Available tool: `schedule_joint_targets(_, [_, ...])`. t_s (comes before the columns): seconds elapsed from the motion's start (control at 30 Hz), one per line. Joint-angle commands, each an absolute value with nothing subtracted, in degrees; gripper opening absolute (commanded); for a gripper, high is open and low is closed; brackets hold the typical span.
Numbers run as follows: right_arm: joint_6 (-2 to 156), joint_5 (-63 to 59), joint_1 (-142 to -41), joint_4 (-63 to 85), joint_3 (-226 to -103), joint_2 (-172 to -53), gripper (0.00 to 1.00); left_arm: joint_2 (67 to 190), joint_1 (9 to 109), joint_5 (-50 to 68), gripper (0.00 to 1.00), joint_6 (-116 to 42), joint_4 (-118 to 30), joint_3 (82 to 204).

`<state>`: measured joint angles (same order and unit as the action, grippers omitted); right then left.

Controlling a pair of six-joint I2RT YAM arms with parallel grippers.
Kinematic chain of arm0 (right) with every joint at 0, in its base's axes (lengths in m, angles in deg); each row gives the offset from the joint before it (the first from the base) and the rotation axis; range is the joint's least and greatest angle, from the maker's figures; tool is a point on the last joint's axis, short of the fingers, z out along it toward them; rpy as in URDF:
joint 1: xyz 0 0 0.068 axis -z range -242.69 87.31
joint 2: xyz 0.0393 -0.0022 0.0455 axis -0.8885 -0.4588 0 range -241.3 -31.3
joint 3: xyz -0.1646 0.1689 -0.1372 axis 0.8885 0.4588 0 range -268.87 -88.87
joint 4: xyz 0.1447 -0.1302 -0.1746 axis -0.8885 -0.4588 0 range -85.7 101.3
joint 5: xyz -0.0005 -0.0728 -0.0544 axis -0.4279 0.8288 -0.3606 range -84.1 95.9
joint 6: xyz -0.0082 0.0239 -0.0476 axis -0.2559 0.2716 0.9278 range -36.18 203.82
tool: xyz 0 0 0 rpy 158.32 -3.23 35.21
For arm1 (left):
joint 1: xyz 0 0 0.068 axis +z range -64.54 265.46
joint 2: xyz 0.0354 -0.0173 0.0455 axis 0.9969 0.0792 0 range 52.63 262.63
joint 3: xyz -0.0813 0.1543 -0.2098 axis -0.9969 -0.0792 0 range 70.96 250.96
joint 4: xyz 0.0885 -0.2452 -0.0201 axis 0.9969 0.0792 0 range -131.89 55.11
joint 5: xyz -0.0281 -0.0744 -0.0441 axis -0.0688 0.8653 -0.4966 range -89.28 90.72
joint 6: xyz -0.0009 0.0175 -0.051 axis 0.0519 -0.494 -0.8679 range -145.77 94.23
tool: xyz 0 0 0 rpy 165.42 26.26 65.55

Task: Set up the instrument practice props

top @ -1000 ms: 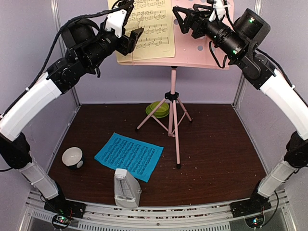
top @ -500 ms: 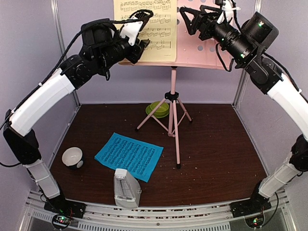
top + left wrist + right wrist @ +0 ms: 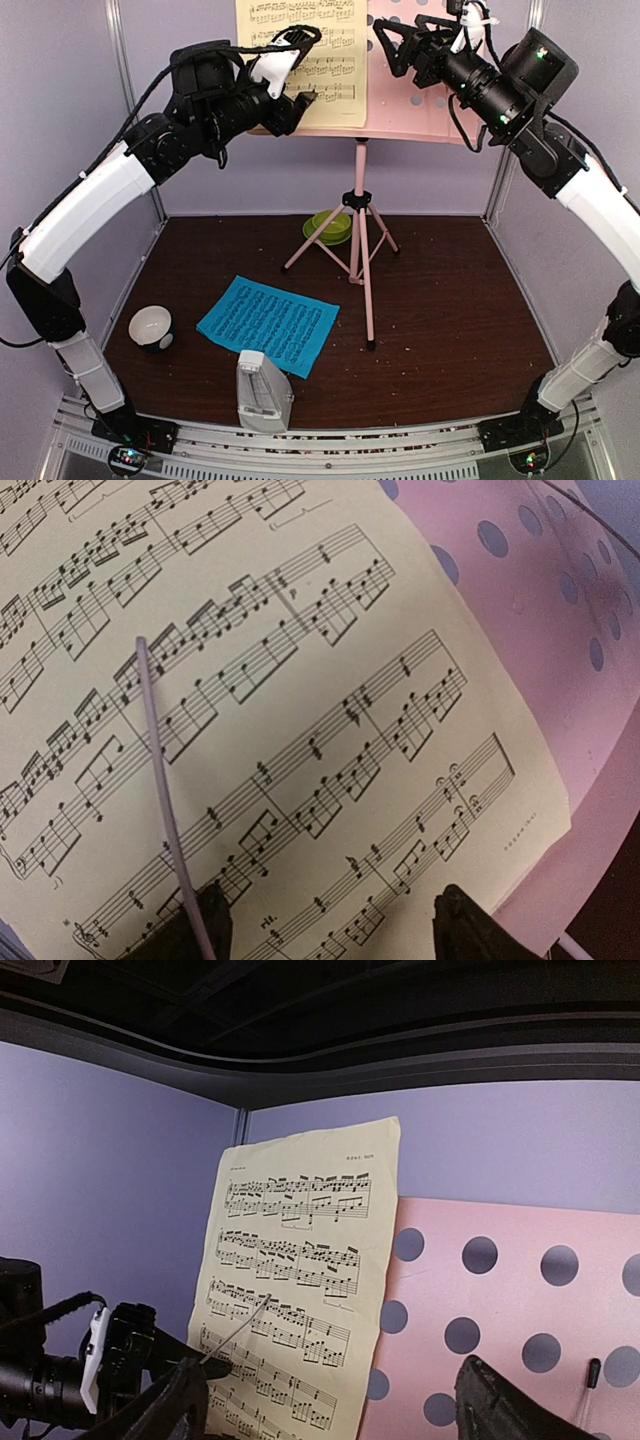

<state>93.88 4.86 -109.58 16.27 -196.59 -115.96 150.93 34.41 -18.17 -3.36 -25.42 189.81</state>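
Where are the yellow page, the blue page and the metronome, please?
yellow page (image 3: pixel 335 60): top external view, printed middle.
blue page (image 3: pixel 268 324): top external view, sheet centre.
metronome (image 3: pixel 262 392): top external view, front face.

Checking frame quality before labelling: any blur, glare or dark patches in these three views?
Left wrist: yellow page sharp, notes legible, no glare; left fingertips dark at the bottom edge. Right wrist: upper band near black, right fingertips silhouetted, pink panel evenly lit. Top external: even light, blue page crisp, table edges bowed by the lens.
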Motion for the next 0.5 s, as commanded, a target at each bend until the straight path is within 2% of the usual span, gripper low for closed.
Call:
schedule_joint_targets(0.0, [93.1,4.8,-109.4,17.4,-196.1,-114.2,0.86,148.6,34.4,-18.3,0.74,-2.8,-27.4,191.5])
schedule_joint_targets(0.3, [90.1,5.9,-109.4,19.9,-191.2,-111.2,0.86,145.5,34.4,-12.3,0.77,-4.1,-28.0,192.4])
schedule_joint_targets(0.47, [86.6,7.6,-109.1,16.5,-191.4,-110.6,0.86,142.9,34.7,-14.9,0.75,-7.7,-28.1,190.2])
